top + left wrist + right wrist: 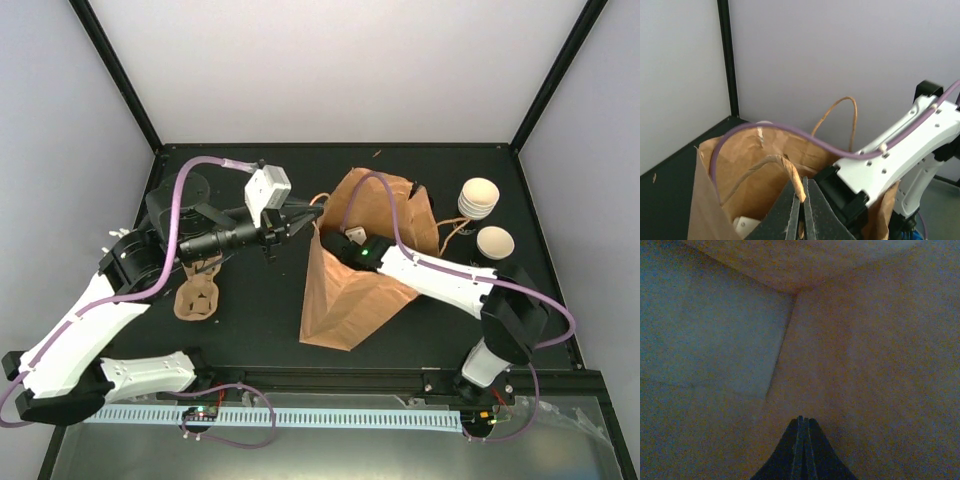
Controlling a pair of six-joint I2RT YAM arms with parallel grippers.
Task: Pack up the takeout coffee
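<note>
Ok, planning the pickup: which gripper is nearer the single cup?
Right. The right gripper is inside the paper bag next to the single cup; the left gripper pinches the bag's handle, farther away.

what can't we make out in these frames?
- Floor of the paper bag: in the top view the right arm and the bag's walls cover it; the right wrist view shows only dim paper.
- Right gripper: buried in the bag in the top view; its wrist view shows it shut.
- Single cup: side print too small, top view.
- White piece in the bag: cut off by the left wrist view's bottom edge.
</note>
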